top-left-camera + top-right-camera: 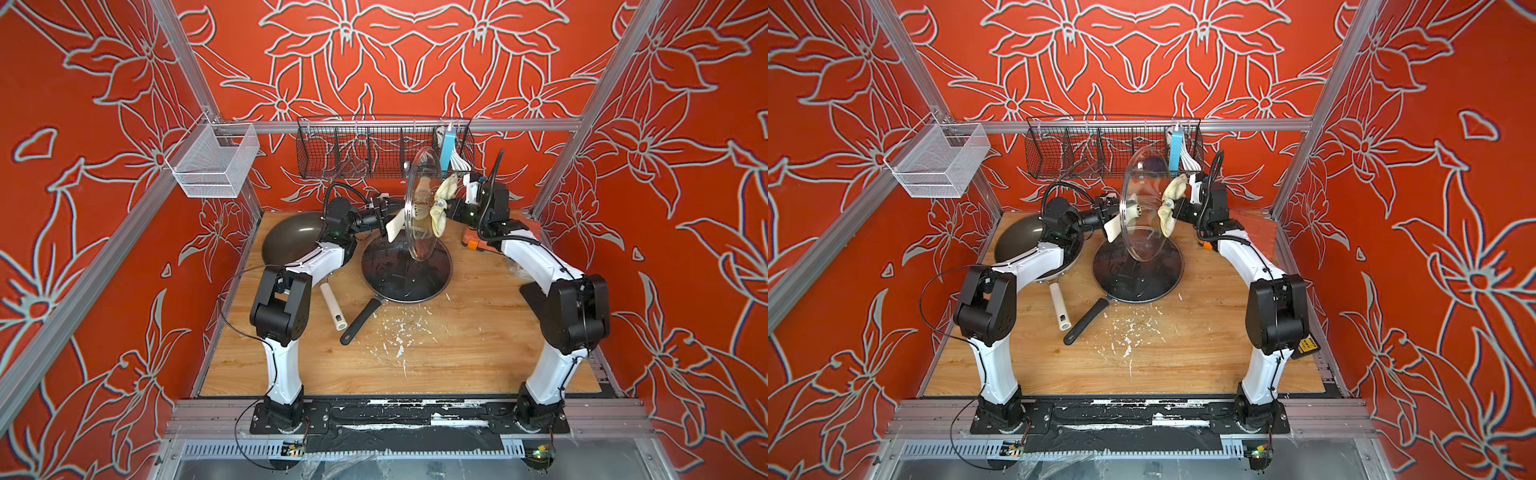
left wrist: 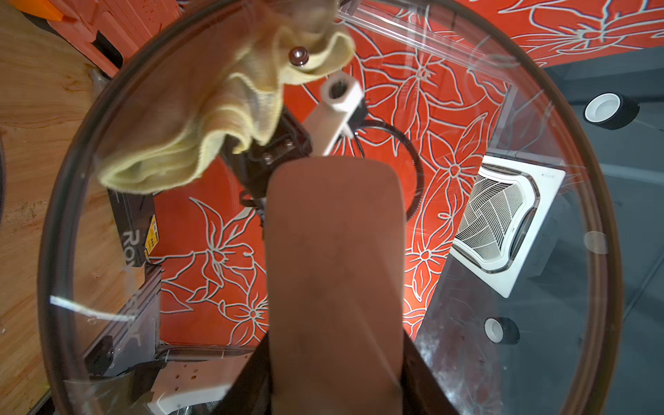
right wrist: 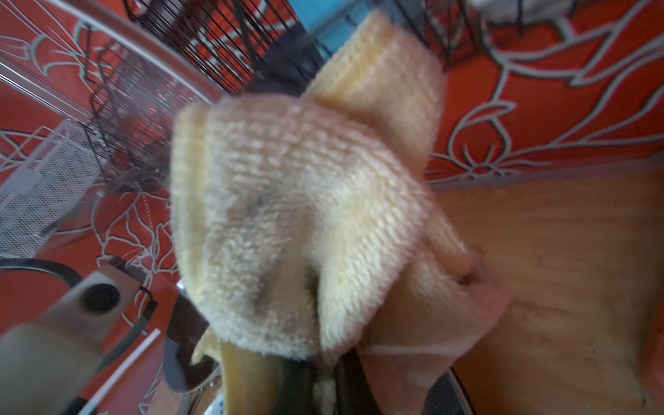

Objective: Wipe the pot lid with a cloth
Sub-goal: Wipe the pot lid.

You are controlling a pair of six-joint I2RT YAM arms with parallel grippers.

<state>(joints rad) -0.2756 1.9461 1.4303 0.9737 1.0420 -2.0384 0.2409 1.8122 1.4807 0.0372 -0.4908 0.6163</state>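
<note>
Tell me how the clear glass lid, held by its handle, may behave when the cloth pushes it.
The left gripper holds the glass lid only by its pale handle, so a push from the cloth near the rim would probably swing or twist it. Being glass, it looks rigid, likely slippery, and breakable if dropped.

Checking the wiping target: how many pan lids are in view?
1: a clear round glass lid held upright mid-air.
</note>
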